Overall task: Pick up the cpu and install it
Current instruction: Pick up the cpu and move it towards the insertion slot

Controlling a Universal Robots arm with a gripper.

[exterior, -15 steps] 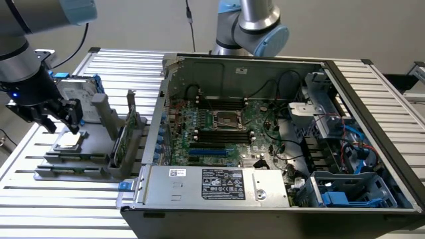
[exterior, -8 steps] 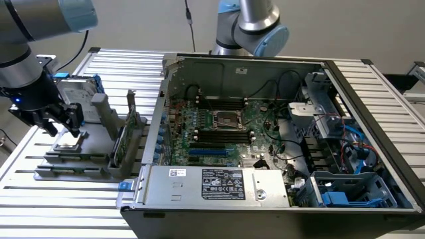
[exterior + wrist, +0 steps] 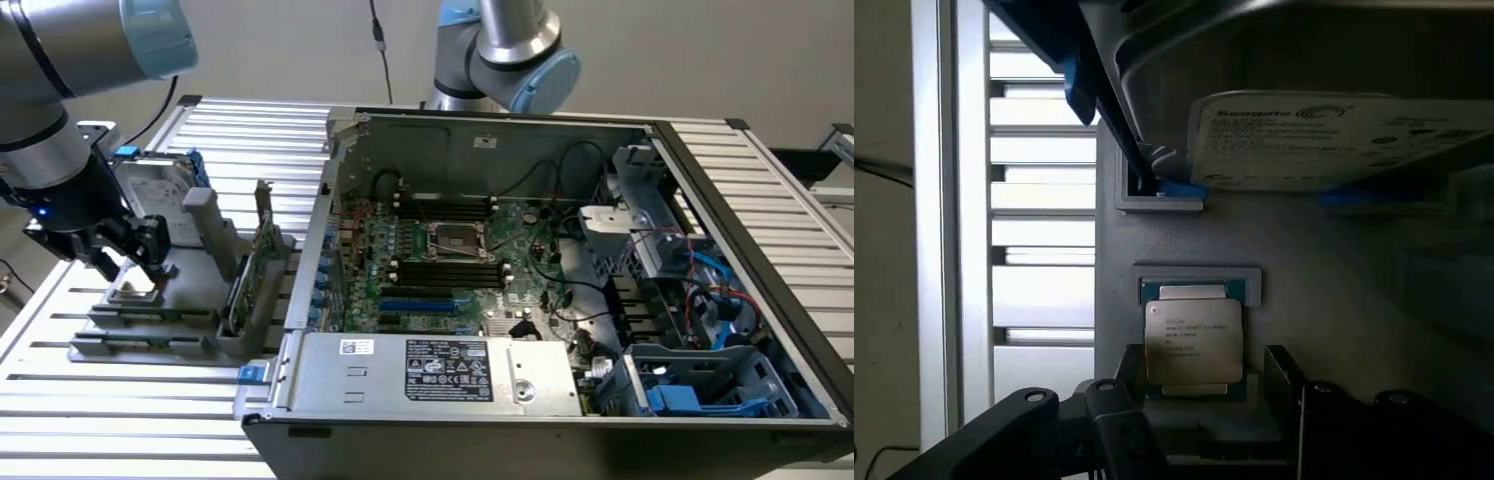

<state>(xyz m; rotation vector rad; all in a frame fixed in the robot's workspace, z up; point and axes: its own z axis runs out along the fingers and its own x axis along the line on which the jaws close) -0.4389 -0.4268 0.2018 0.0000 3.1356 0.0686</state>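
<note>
The cpu (image 3: 1193, 340), a small square chip with a silver top and printed text, lies flat in a recess of the grey holder (image 3: 1334, 300). My gripper (image 3: 1204, 365) is low over it and open. One dark finger stands just off each side of the chip, and small gaps show between them. In the exterior view the gripper (image 3: 138, 272) hangs over the cpu (image 3: 134, 291) on the holder (image 3: 147, 325) at the exterior view's left. The dark metal-framed socket (image 3: 454, 238) sits in the middle of the motherboard inside the open computer case (image 3: 441, 375).
A silver hard drive (image 3: 1334, 130) with blue rails stands in the holder just beyond the cpu, also seen as the hard drive (image 3: 154, 190). An upright card (image 3: 256, 265) stands in the holder, on the side nearest the case. A second robot arm (image 3: 514, 60) rises behind the case. Slatted metal table (image 3: 120, 400).
</note>
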